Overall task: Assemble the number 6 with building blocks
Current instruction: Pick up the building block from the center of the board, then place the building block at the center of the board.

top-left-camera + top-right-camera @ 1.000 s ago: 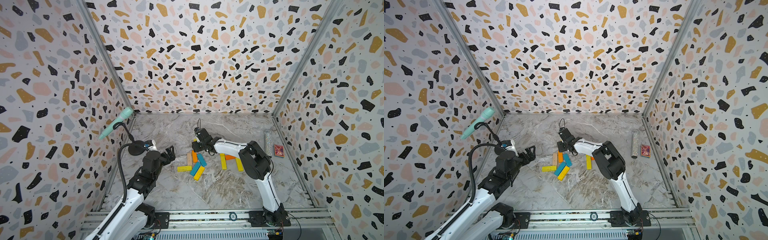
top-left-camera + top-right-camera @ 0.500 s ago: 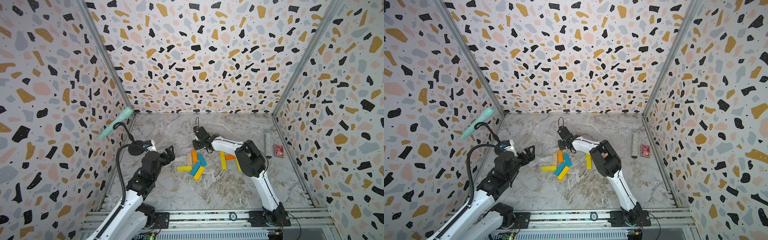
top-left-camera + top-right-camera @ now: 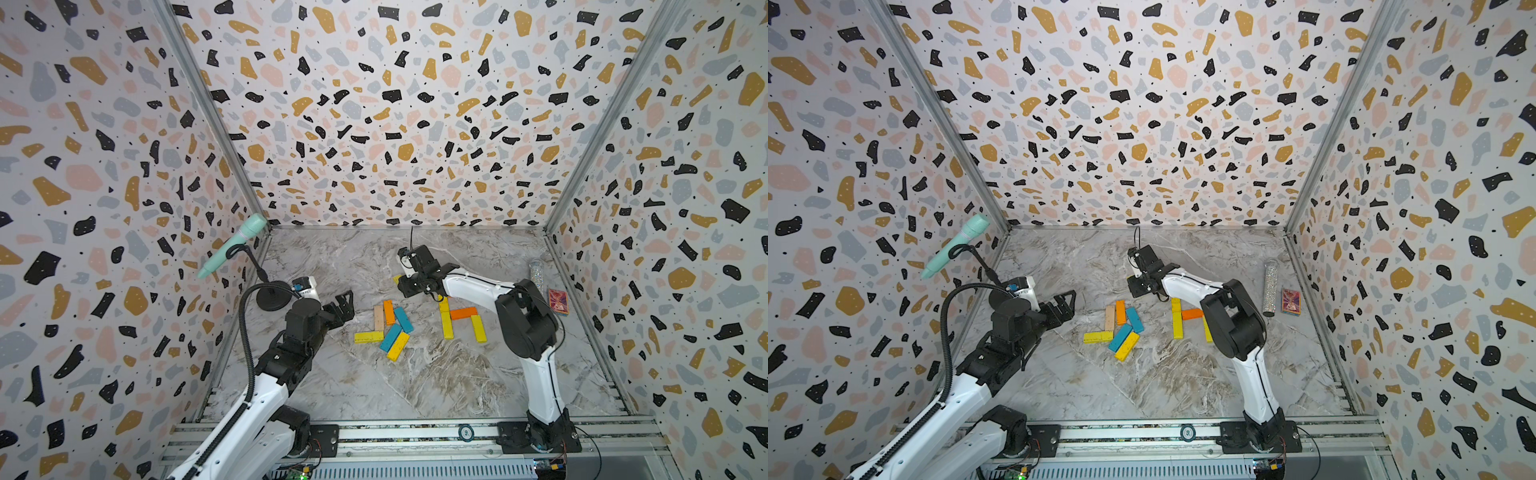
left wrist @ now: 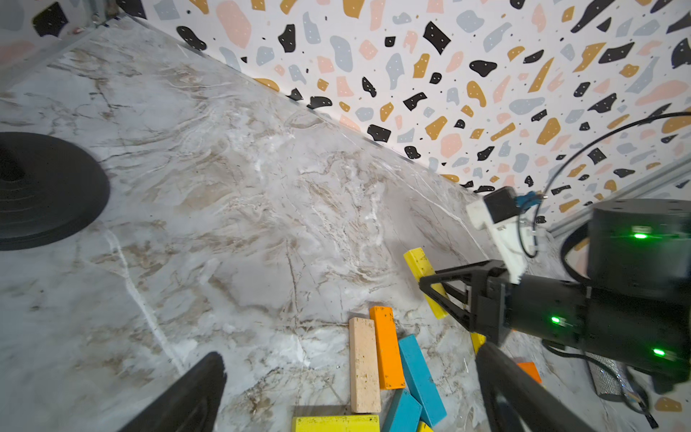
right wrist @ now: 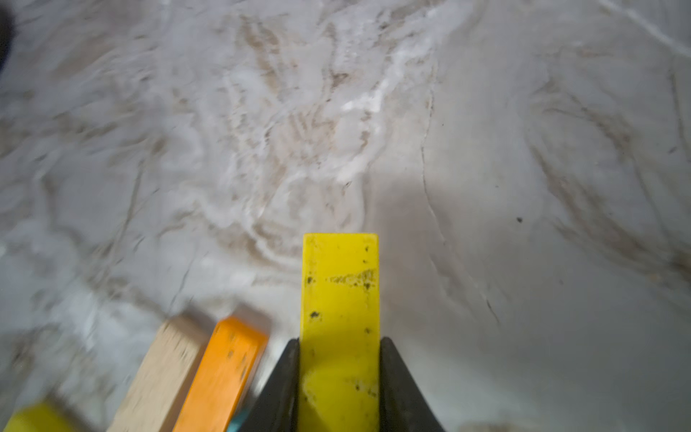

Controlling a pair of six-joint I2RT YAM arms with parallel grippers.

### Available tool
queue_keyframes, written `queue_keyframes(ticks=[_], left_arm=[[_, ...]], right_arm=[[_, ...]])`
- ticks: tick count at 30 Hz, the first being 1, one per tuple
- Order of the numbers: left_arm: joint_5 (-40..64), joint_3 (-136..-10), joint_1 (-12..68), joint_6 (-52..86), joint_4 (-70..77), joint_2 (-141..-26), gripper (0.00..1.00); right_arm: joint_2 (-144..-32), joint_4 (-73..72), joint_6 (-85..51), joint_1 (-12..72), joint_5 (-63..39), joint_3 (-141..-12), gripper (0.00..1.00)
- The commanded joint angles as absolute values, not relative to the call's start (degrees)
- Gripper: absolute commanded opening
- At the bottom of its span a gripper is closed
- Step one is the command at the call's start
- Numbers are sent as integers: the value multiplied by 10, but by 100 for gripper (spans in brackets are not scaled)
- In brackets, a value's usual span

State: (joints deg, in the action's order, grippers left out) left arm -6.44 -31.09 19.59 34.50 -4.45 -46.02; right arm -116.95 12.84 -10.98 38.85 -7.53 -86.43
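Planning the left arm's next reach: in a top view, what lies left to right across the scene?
Mint microphone, left gripper, loose building blocks, partly built number 6, glitter tube, red card box. The right gripper, shut on a yellow block, overlaps the loose pile.

Left arm (image 3: 257, 399): white link shells, black joint housings, ribbed black conduit (image 3: 248, 345), white wrist camera block (image 3: 309, 287) with blue connector. Left gripper (image 3: 347, 303): black open-frame triangular fingers (image 3: 344, 297). Right arm (image 3: 471, 286): matching white-and-black build, thin black cable loop (image 3: 411, 239), green indicator lights (image 4: 640, 236), black base (image 3: 536, 440). Right gripper (image 5: 340, 340): matte black wedge fingers (image 5: 402, 389).
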Motion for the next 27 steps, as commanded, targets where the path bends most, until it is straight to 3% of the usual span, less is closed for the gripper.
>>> queue_keyframes(ticks=[1,6,13,22,27], left_arm=[[-7,-335,193,320,-3,-479,99],[42,-327,194,318,32,-511,100],[63,-319,221,325,68,-563,96],[87,-333,293,324,108,-650,78],[60,-325,334,330,113,-660,62]], right_arm=[[-1049,136,-25,391,-172,-780,22],[-927,142,18,385,-195,-612,22],[-861,146,-30,387,-235,-490,22],[-832,142,-70,399,-207,-399,25],[-849,149,-64,403,-177,-401,39]])
